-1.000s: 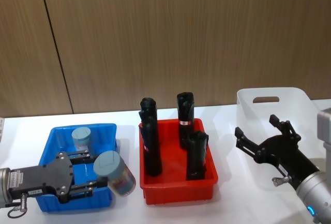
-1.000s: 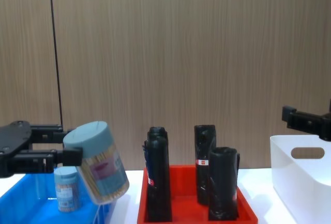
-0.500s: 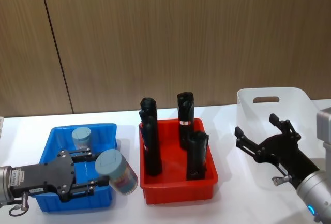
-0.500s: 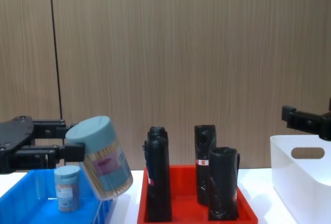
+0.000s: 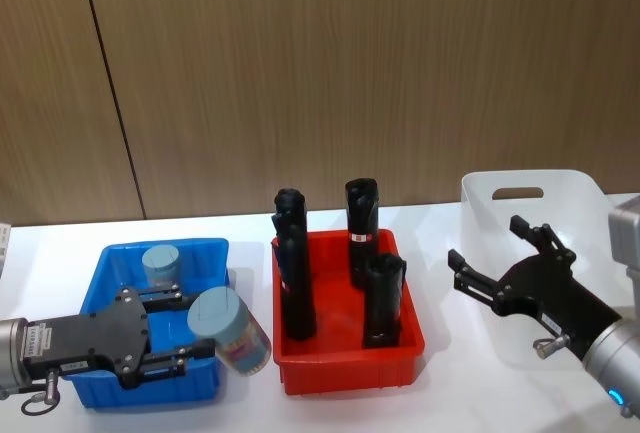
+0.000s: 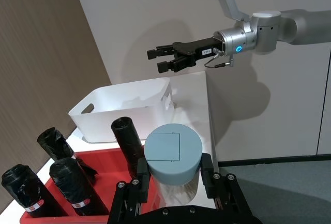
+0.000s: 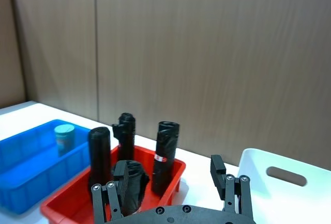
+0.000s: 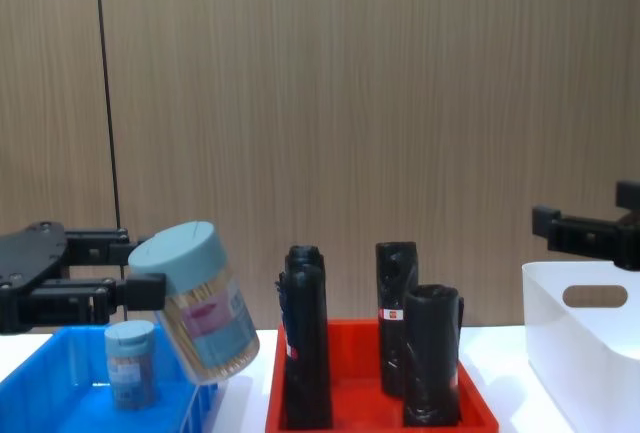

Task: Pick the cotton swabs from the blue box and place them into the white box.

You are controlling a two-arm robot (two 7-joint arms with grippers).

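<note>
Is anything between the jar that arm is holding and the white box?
Yes. The red tray with its upright black rolls stands between the cotton swabs jar in the left gripper and the white box. The open right gripper hovers near that box.

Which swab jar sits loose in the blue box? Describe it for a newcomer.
Find the blue box left of the red tray. A small clear jar with a grey-blue lid stands upright near its far wall. Unlike the tilted jar in the left gripper, nothing grips it.
</note>
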